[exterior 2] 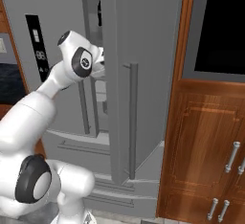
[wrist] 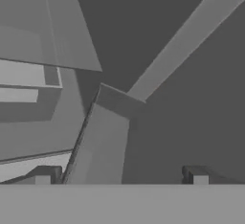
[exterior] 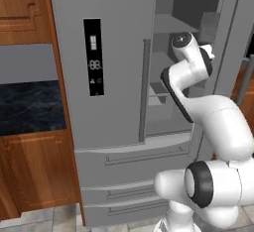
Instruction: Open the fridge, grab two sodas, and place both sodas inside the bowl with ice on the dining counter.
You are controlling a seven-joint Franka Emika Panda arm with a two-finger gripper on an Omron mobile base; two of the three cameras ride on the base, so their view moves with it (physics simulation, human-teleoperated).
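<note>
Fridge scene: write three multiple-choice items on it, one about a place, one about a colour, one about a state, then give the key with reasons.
1. Where is the black display panel?
A. on the fridge's closed left door
B. on a drawer front
C. on the wood cabinet

2. What colour is the fridge?
A. white
B. grey
C. red

3. How does the fridge's right door stand?
A. shut flush
B. swung open
C. taken off

Key: 1 A, the left base view shows the panel on the closed left door, above the drawers. 2 B, doors, drawers and shelves are all grey. 3 B, the door stands out from the front, shelves show behind it, and the arm reaches in with the gripper open.
</note>
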